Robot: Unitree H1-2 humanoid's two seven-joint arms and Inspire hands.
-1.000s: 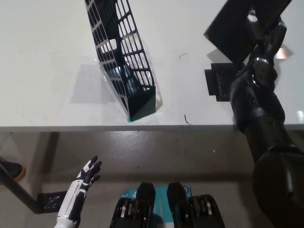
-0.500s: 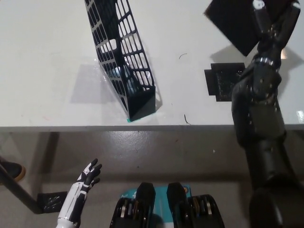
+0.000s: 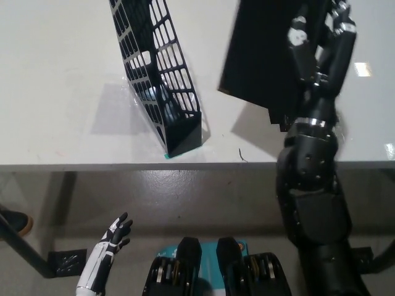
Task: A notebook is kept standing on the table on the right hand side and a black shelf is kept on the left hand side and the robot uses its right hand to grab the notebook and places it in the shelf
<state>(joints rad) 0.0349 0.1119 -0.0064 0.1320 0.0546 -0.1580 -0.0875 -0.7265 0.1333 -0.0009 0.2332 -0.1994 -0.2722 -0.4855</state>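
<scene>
A pale grey counter (image 3: 55, 74) stands over grey concrete floor (image 3: 185, 197). The black right hand (image 3: 321, 37) grips a flat black notebook (image 3: 265, 55) beside the black lattice shelf (image 3: 157, 80); the white left hand (image 3: 114, 237) hangs spread below.

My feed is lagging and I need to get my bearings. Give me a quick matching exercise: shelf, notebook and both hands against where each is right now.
Things:
1. shelf
2. notebook
3. left hand
4. right hand

Places:
A. low, below the table edge, fingers apart
B. standing on the table, left side
C. raised, shut on the notebook
D. held up over the table's right side

Pairs: 1-B, 2-D, 3-A, 4-C
</scene>
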